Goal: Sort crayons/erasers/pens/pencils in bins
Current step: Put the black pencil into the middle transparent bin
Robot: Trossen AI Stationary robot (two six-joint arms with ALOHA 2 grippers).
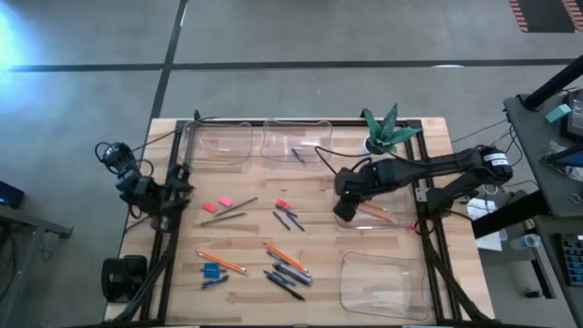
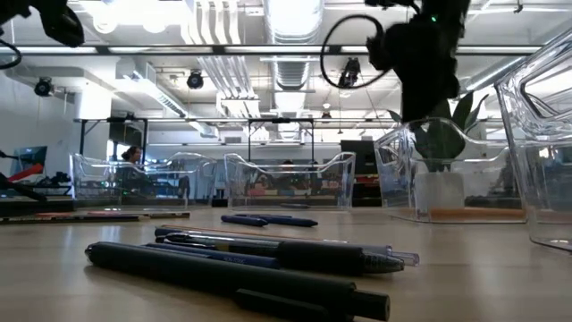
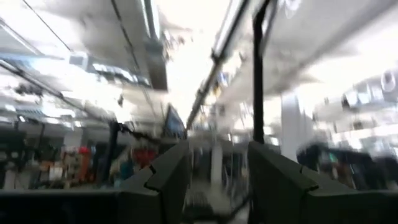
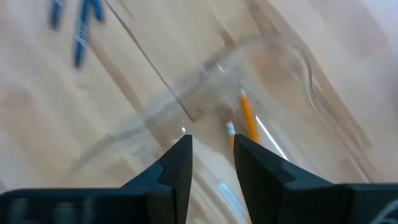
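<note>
Wooden table (image 1: 246, 232) strewn with pencils (image 1: 221, 262); bright ceiling lights beyond.

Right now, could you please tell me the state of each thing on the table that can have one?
Right arm's fingers: parted, empty, over the clear plastic bin.
Long orange pencils: lying in that bin.
Left arm's fingers: open, empty, at the table's left edge.
Dark grey pens: loose on the table.

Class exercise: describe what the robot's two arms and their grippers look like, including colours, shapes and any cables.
Both arms are dark, jointed and slim. The right gripper has two flat, dark, angular fingers; the left gripper looks the same. A black cable loops beside the right arm.
</note>
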